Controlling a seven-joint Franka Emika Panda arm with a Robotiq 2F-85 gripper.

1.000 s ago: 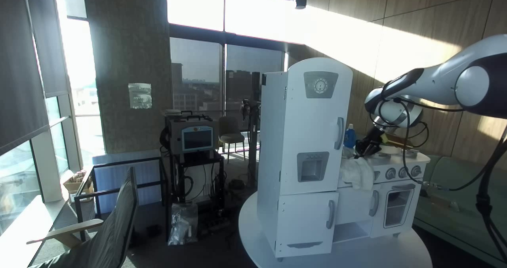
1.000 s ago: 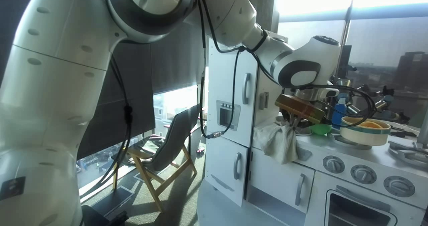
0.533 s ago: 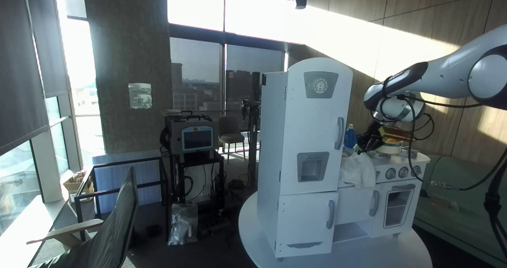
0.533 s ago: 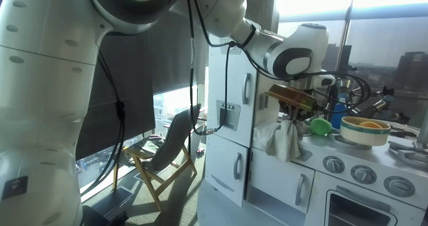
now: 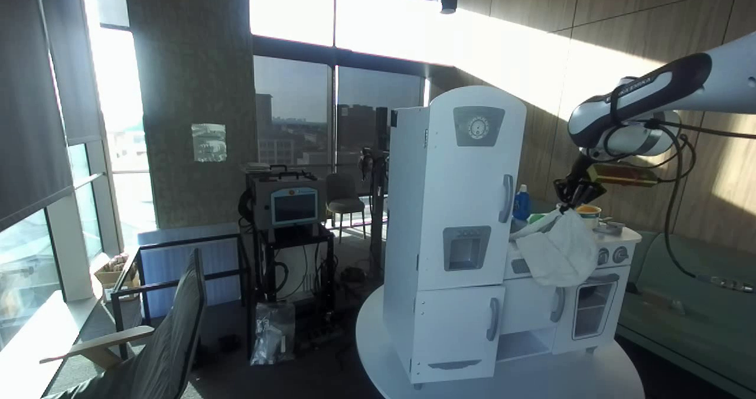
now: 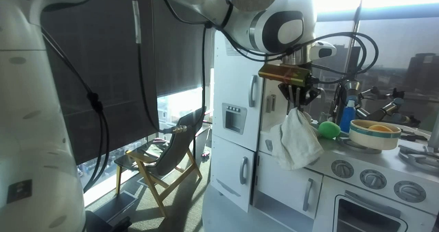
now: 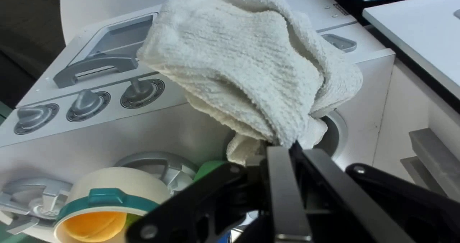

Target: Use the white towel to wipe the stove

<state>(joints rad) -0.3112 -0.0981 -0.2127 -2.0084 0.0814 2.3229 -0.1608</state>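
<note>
The white towel (image 5: 561,251) hangs in folds from my gripper (image 5: 564,209), whose fingertips are shut on its upper end. The towel also shows in an exterior view (image 6: 296,139) and fills the upper middle of the wrist view (image 7: 244,56). My gripper (image 6: 297,109) is above the left part of the stove (image 6: 328,190), near the fridge cabinet. The towel hangs down over the stove's front edge and covers part of the knob panel; whether it touches is unclear. In the wrist view the fingertips (image 7: 287,149) pinch the cloth, and the sink opening is partly hidden behind it.
A cream bowl with a teal rim (image 6: 374,136) holds an orange item on a burner. A green egg-shaped thing (image 6: 329,129) and a blue bottle (image 6: 348,117) stand behind the towel. The tall white fridge cabinet (image 5: 460,192) adjoins the stove. Another burner (image 6: 418,156) is at the right.
My gripper has risen and moved along the stove away from the fridge cabinet. The towel, earlier lying bunched over the front edge, now hangs lifted from the fingers.
</note>
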